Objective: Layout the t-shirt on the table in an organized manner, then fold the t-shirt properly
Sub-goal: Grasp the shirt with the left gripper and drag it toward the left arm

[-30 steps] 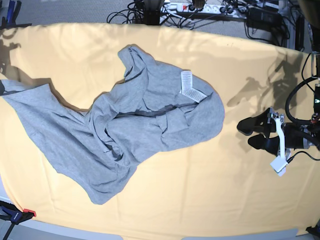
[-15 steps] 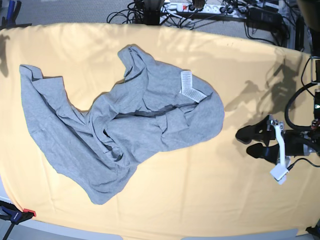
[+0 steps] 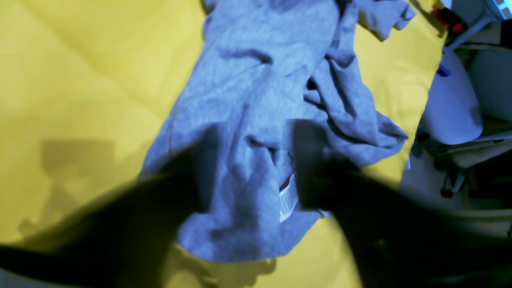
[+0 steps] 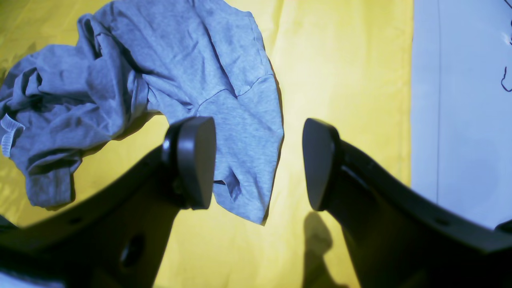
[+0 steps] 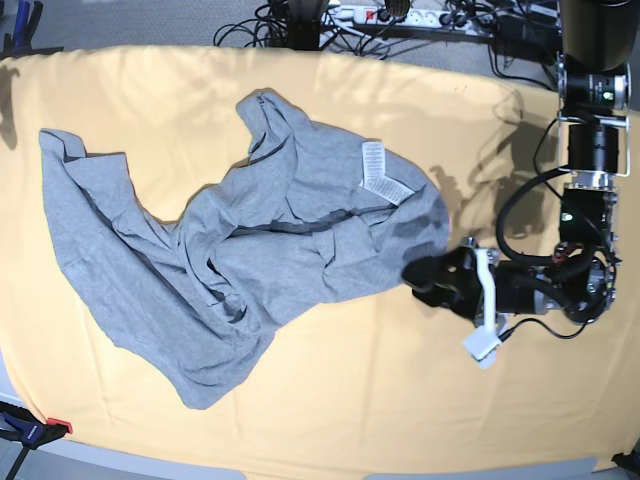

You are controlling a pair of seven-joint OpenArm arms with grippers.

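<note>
Worktop (image 5: 330, 400): wide surface draped in a pale yellow-orange cloth, filling most of the base view.
T-shirt (image 5: 250, 260): grey, crumpled and unfolded, lying on the worktop's middle and spreading toward that view's left edge; one end bunches into folds.
Care label (image 5: 380, 172): white tag lying exposed on the shirt's upper side, near its right-hand edge in the base view.
Left gripper (image 5: 428, 281): high above the shirt's right-hand edge; its dark fingers (image 3: 188, 176) stand apart, blurred, framing the fabric, nothing clamped.
Right gripper (image 4: 256, 160): raised beyond the shirt's other end; fingers (image 4: 194, 160) spread wide, released, holding nothing.
</note>
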